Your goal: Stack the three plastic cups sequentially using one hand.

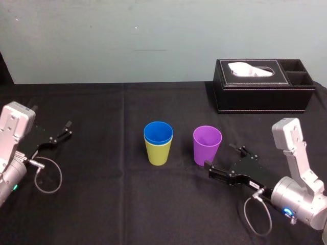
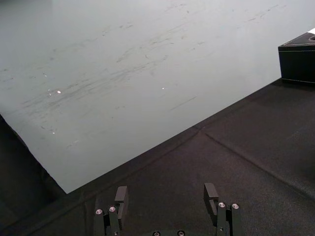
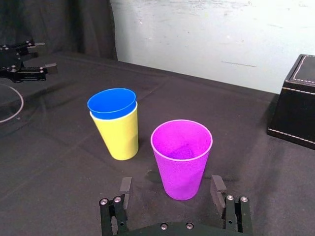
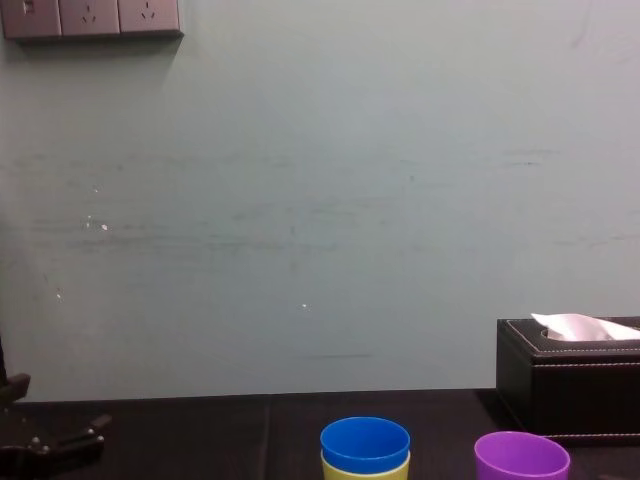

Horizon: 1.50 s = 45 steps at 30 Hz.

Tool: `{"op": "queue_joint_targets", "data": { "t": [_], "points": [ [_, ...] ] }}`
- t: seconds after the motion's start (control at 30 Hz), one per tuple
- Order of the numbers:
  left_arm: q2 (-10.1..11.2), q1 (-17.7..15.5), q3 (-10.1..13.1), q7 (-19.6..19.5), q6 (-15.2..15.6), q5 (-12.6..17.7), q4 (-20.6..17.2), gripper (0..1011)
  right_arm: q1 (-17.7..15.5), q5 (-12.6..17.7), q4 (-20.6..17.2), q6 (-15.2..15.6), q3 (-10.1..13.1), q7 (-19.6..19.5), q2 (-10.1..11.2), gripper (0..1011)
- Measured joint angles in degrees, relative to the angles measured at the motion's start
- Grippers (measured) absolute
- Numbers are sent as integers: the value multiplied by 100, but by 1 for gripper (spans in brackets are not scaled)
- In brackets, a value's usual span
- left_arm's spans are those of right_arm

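On the tabletop (image 1: 102, 204) the blue cup (image 1: 158, 133) sits nested in the yellow-green cup (image 1: 159, 154), just left of the purple cup (image 1: 207, 145), which I judge next to stack. My right claw (image 1: 224, 157) sits released, low at the purple cup's right for a side grasp; the right wrist view confirms no contact, which is unclear from the head view. The left claw (image 1: 65, 129) idles released, far left of it.

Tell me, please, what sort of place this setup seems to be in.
Probably an indoor robot test bench, in a lab or office: a table draped in black cloth against a plain pale wall, power sockets high on it, and a black tissue box on the table.
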Motion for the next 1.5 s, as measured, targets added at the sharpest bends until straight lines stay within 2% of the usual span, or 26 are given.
{"op": "queue_joint_targets", "data": {
  "t": [0.77,1.5],
  "points": [
    [0,0,0,0,0,0,0,1010,540,-193,524,107,-188,62,-306,1000],
    [0,0,0,0,0,0,0,1010,880,-252,827,165,-303,113,-470,1000]
  ]
}}
